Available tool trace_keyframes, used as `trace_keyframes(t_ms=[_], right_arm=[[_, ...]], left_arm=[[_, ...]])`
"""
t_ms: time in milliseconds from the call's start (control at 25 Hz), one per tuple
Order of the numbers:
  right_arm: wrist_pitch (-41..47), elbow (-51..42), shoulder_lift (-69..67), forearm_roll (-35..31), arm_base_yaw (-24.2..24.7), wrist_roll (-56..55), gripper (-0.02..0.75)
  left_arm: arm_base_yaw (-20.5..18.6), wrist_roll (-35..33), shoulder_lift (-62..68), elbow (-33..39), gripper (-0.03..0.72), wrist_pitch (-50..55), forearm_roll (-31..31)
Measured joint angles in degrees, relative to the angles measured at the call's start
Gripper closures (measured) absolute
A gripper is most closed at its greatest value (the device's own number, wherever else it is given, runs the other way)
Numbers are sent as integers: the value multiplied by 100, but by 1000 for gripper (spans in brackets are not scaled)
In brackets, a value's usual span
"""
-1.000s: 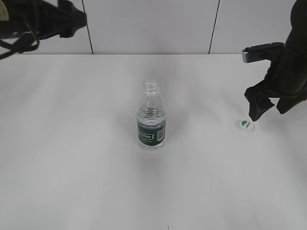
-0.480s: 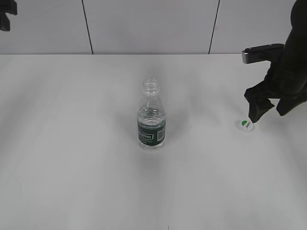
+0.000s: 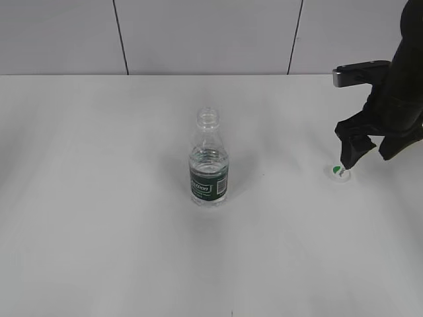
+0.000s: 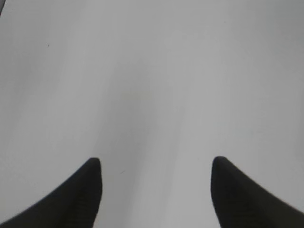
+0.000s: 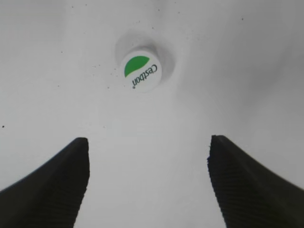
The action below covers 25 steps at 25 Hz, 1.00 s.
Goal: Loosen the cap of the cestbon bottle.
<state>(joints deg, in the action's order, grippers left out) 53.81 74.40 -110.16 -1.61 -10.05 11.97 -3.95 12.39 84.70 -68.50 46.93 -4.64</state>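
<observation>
The cestbon bottle point(image 3: 209, 165) stands upright in the middle of the white table point(image 3: 99, 231), its green label facing me and its threaded neck bare. The cap point(image 3: 339, 172) lies flat on the table far to the right, apart from the bottle. In the right wrist view the cap point(image 5: 140, 71) shows its green leaf and lettering, just beyond my right gripper point(image 5: 148, 147). That right gripper point(image 3: 367, 157) hovers open above the cap and holds nothing. My left gripper point(image 4: 156, 166) is open over bare table; its arm is out of the exterior view.
A grey panelled wall point(image 3: 205, 36) runs along the table's far edge. The right arm's dark body point(image 3: 403, 99) fills the upper right corner. Only the bottle and cap stand on the tabletop.
The left arm has drawn back out of the exterior view's top left corner. The right gripper, bottle and cap have hardly moved.
</observation>
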Motion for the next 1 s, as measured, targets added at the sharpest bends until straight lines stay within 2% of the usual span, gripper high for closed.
trace_keyframes(t_ms=[440, 1000], right_arm=[[-7, 0, 0, -43, 0, 0, 147], [-65, 0, 262, -37, 0, 0, 147]], left_arm=[[209, -641, -581, 0, 241, 96, 0], [215, -995, -2405, 198, 242, 99, 74]])
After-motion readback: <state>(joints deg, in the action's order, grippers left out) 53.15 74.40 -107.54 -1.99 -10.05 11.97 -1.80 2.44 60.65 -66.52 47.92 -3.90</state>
